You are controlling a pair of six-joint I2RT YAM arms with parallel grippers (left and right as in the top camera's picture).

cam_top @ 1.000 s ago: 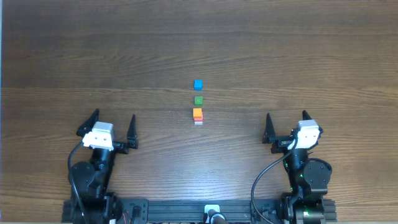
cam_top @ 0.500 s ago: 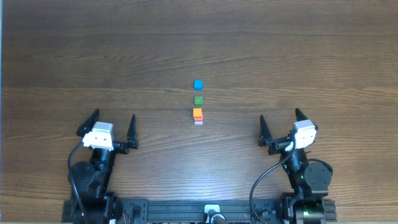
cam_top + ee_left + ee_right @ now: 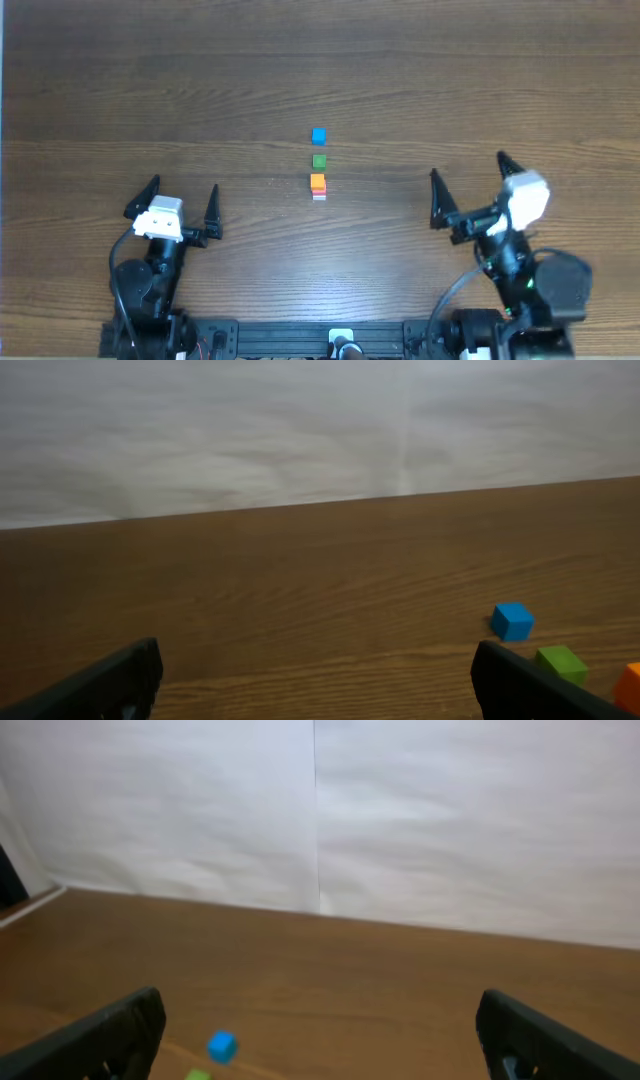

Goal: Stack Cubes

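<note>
Jaws wide apart and empty on left gripper and right gripper, both well away from cubes

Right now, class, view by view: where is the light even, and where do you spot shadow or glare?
Top view: even light on the table, no glare, hardly any shadow beside the blue cube. Left wrist view: the cube's top face is brighter than its sides. Right wrist view: bright wall, darker table.
</note>
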